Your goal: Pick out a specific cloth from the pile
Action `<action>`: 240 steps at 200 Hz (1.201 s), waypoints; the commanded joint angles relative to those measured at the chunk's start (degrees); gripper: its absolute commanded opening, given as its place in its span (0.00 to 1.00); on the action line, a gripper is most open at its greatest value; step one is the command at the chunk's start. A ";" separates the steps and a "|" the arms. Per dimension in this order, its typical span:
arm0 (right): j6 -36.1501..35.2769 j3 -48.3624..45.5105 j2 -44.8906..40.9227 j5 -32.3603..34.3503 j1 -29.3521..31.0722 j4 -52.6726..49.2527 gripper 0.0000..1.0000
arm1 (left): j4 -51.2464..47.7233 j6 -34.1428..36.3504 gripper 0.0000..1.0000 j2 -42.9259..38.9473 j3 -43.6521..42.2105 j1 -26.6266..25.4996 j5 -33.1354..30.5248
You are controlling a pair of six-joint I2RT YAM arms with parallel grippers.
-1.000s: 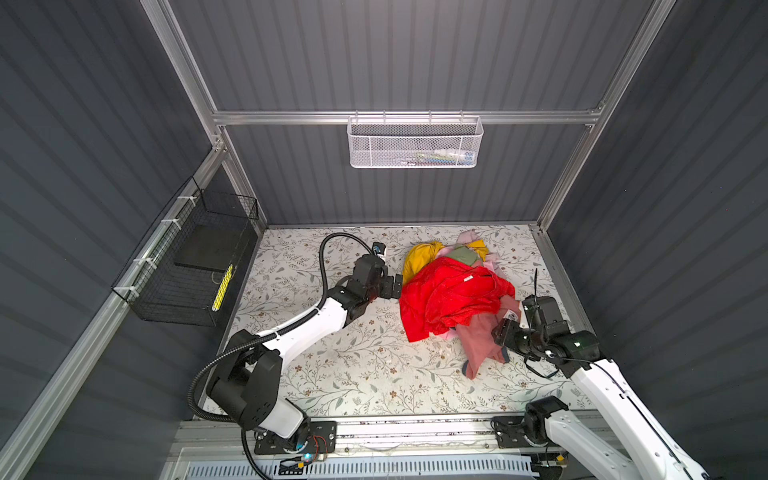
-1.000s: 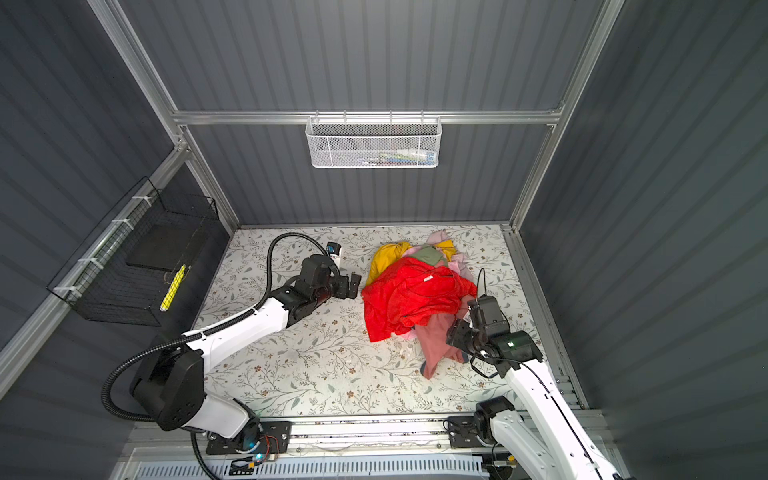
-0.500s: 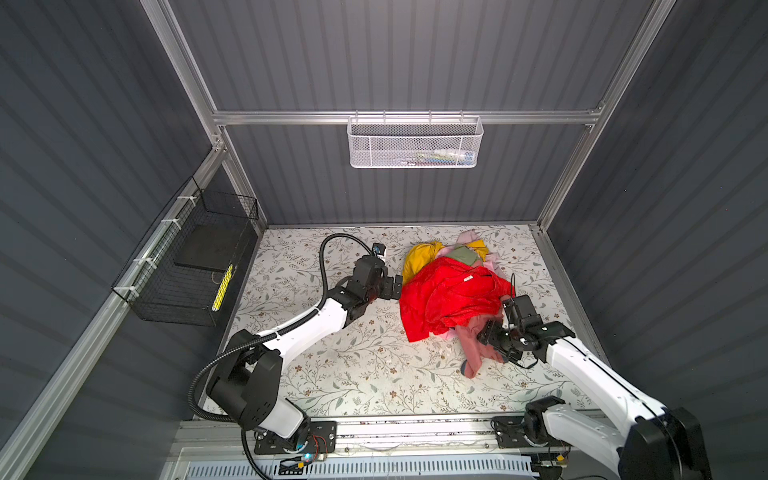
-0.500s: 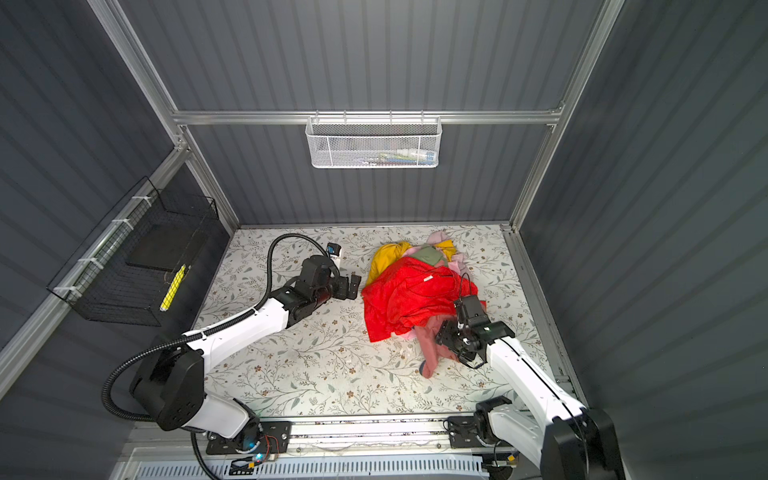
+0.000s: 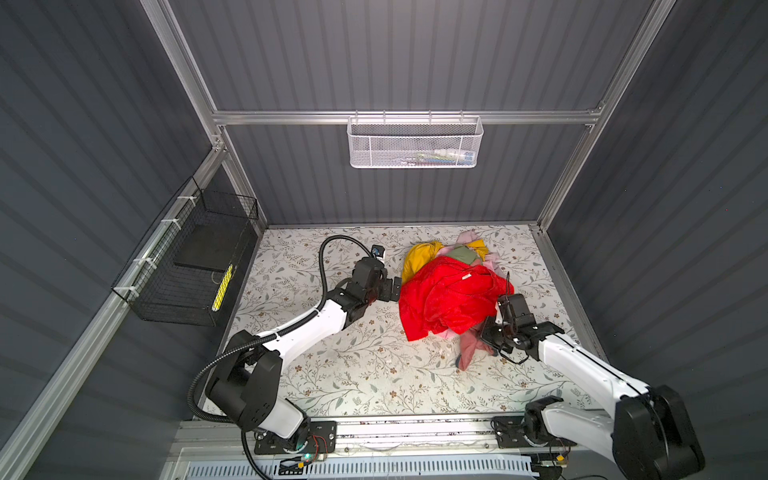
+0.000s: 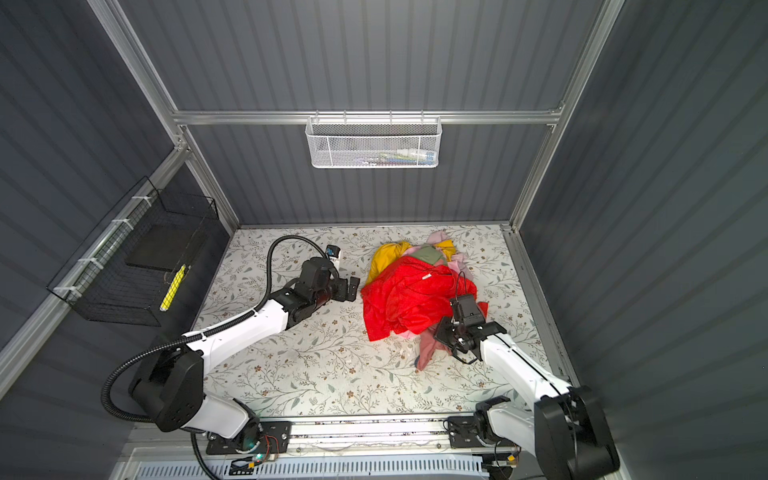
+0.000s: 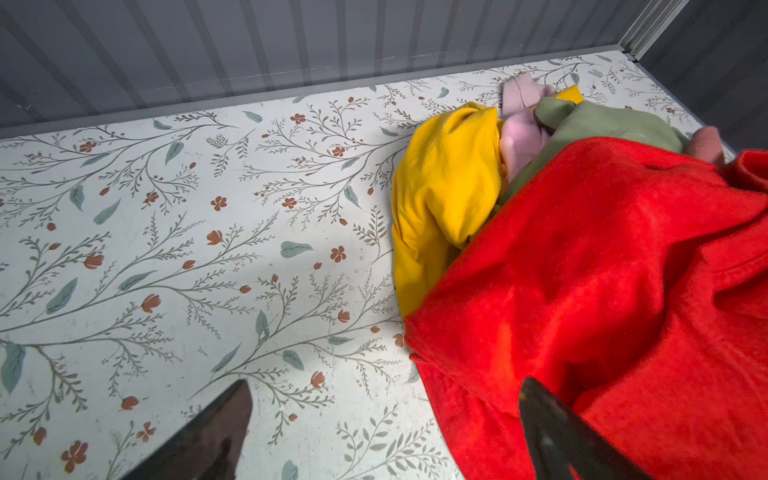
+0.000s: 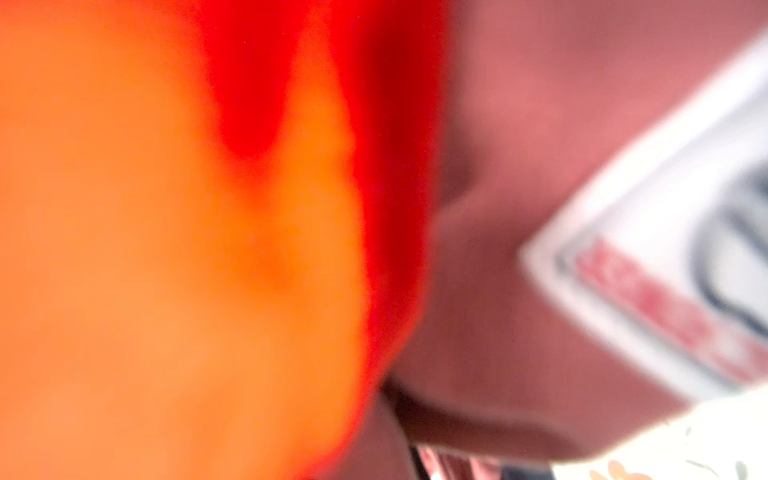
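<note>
The pile [image 5: 449,291] [image 6: 407,291] lies at the back right of the floral table, mostly one big bright red garment [image 7: 602,270]. The cloth [image 5: 467,349] [image 6: 426,349], dusty salmon-pink, trails out from under the red garment's near edge. My right gripper [image 5: 484,332] [image 6: 440,332] is pressed into it and shut on it, fingers hidden by fabric. The right wrist view is filled with blurred salmon cloth [image 8: 519,166], its white patch [image 8: 665,249] and red fabric [image 8: 395,124]. My left gripper [image 5: 392,286] [image 6: 353,286] [image 7: 384,386] is open at the pile's left edge, holding nothing.
Mustard yellow [image 5: 417,257], olive green [image 5: 463,253] and light pink [image 5: 492,259] pieces lie at the pile's far side. A black wire basket [image 5: 195,266] hangs on the left wall, a white mesh basket [image 5: 415,141] on the back wall. Bare floral table [image 5: 353,365] spreads left and front.
My right arm moved in from the right to the pile's near edge and its gripper shut on the salmon cloth, which has bunched narrower. The left arm has not moved.
</note>
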 commanded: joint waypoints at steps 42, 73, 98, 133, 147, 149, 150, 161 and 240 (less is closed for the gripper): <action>-8.55 15.46 -16.31 4.32 1.31 -9.63 0.00 | -0.79 -0.16 1.00 -1.85 -0.14 0.17 -0.92; -10.89 22.38 -17.33 3.89 1.48 -12.71 0.00 | -0.87 0.30 1.00 -2.06 0.53 0.12 -0.63; -13.19 27.77 -16.57 3.89 1.66 -13.39 0.00 | -0.96 0.56 1.00 -2.27 0.93 0.12 -0.49; -16.82 38.21 -10.73 2.80 1.65 -17.90 0.00 | -0.96 0.17 1.00 -2.61 1.56 0.12 0.41; -18.03 41.24 -9.07 2.48 1.66 -18.45 0.00 | -0.70 -0.14 1.00 -2.87 1.85 0.12 1.27; -18.22 41.60 -8.91 2.46 1.66 -18.33 0.00 | -0.70 -0.21 1.00 -2.92 1.92 0.12 1.40; -18.27 41.77 -8.83 2.46 1.66 -18.27 0.00 | -0.70 -0.22 1.00 -2.94 1.93 0.12 1.50; -18.74 43.40 -8.18 2.07 1.66 -17.43 0.00 | -0.61 -0.48 1.00 -3.03 2.16 0.08 2.12; -22.18 49.18 12.43 -3.99 1.57 -23.72 0.00 | -0.69 -1.77 1.00 -3.53 2.65 0.12 6.58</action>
